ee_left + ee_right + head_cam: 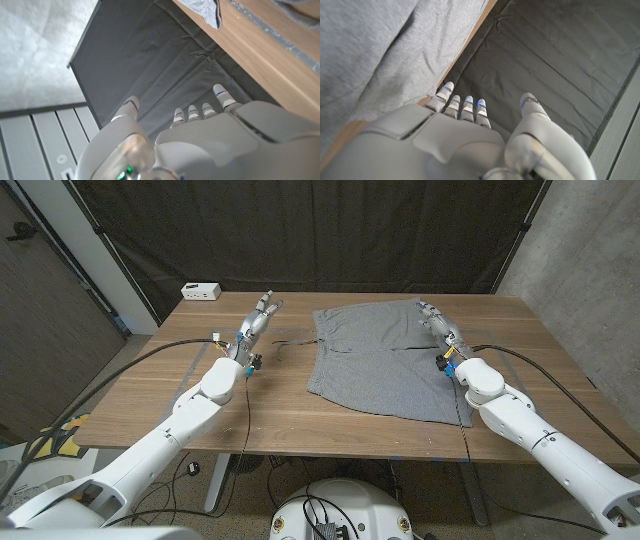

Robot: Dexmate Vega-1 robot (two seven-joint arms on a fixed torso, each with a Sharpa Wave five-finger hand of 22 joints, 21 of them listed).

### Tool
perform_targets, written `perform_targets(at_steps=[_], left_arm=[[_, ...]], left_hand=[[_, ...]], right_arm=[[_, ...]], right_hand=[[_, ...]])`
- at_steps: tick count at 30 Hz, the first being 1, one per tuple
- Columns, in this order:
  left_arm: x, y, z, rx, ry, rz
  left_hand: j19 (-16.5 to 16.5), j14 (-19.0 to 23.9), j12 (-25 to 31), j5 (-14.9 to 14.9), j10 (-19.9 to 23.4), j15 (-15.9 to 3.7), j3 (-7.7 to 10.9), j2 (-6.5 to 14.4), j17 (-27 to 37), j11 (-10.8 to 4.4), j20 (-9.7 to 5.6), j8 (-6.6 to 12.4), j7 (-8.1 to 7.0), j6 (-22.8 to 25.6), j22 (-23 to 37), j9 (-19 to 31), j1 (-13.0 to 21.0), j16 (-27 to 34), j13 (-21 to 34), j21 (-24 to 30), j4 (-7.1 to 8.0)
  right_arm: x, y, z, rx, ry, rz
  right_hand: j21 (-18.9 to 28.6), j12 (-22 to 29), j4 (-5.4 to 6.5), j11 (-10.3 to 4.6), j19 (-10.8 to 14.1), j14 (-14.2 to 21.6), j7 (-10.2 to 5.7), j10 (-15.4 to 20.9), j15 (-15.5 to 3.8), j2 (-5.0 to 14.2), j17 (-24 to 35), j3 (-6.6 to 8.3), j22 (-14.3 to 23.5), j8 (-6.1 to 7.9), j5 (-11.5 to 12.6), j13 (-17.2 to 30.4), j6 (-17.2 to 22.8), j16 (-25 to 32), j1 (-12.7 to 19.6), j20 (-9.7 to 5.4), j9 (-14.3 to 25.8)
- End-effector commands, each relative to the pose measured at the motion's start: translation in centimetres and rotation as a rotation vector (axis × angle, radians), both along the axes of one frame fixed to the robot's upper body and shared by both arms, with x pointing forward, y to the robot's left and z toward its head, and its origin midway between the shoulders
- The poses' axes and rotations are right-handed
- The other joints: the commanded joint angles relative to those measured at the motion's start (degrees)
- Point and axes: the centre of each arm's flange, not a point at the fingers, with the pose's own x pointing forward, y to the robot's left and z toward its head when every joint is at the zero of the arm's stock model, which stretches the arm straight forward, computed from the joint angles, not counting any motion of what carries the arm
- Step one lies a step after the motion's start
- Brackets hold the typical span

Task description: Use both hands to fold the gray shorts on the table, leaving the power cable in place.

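Observation:
The gray shorts (372, 358) lie spread on the wooden table (150, 395), waistband toward the left. My left hand (259, 318) hovers left of them, fingers apart and holding nothing. My right hand (438, 326) is over the shorts' right edge, fingers stretched out, nothing in it. The drawstring runs across the table from near my left hand to the shorts' left side. In the left wrist view my left hand (200, 140) shows with a corner of the shorts (206, 10) beyond it. The right wrist view has my right hand (465, 140) beside the shorts (370, 50).
A small white box (201, 290) sits at the table's far left corner. A dark curtain (330, 230) hangs behind the table. Gray tape strips (464, 408) mark the tabletop by the shorts' right side. Thick black cables run from both arms off the table's sides.

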Motion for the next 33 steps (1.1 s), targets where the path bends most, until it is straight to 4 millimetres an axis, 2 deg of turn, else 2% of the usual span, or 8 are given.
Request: perform_targets(at_steps=[1, 17, 22, 33], left_arm=[[-2.1, -1.4, 0.7, 0.201, -0.097, 0.086], [-4.4, -3.0, 0.7, 0.434, -0.144, 0.134], [-5.3, -3.6, 0.6, 0.493, -0.163, 0.150], [-7.2, -4.8, -0.1, 0.614, -0.187, 0.179]], left_hand=[[-6.4, -5.4, -0.2, -0.3, -0.7, 0.20, 0.21, 0.0, 0.2, 0.49, 0.15, 0.37, 0.14, 0.8, 0.2, 0.3, 1.2, -0.1, 0.1, -0.2, -0.93], [-7.0, -6.8, -0.9, -0.8, -1.6, -0.55, 0.28, 0.1, 0.2, 0.33, -0.60, -0.01, 0.27, 1.2, 0.3, 0.3, 2.2, -0.7, 0.2, -0.9, -2.08], [-7.3, -7.0, -1.0, -0.9, -1.9, -0.64, 0.27, 0.0, 0.2, 0.15, -0.70, -0.25, -0.13, 1.0, 0.3, 0.3, 2.5, -0.8, 0.2, -1.2, -2.46], [-7.7, -7.5, -1.2, -1.0, -2.1, -0.71, 0.21, -0.1, 0.2, -0.13, -0.75, -0.22, -0.32, 1.5, 0.3, 0.3, 2.9, -0.9, 0.2, -1.6, -3.02]], right_arm=[[-3.1, -0.1, 0.5, -0.143, -0.029, -0.117], [-6.8, 0.4, -0.3, -0.306, -0.022, -0.247], [-8.0, 0.3, -0.7, -0.347, -0.015, -0.276], [-10.2, 0.2, -2.1, -0.416, 0.022, -0.345]], right_hand=[[0.5, 0.4, -0.58, -0.08, 0.5, 0.4, 0.11, 0.8, 0.10, 0.09, 0.1, 0.34, 0.2, 0.27, -0.3, 0.2, 0.6, 0.5, 0.9, 0.15, 0.2], [0.6, 0.3, -1.84, -0.51, 1.1, 1.3, -0.31, 1.5, -0.54, 0.34, 0.1, 0.90, 0.2, 0.39, -0.6, 0.2, 1.6, 0.5, 2.4, 0.04, 0.2], [0.6, 0.3, -2.29, -0.68, 1.4, 1.6, -0.45, 1.7, -0.90, 0.36, 0.1, 1.08, 0.2, 0.38, -0.7, 0.2, 1.9, 0.5, 2.9, -0.06, 0.2], [0.6, 0.5, -2.88, -0.76, 1.7, 2.0, -0.58, 2.6, -1.09, 0.43, 0.1, 1.28, 0.2, 0.43, -0.9, 0.2, 2.5, 0.5, 3.5, -0.12, 0.2]])
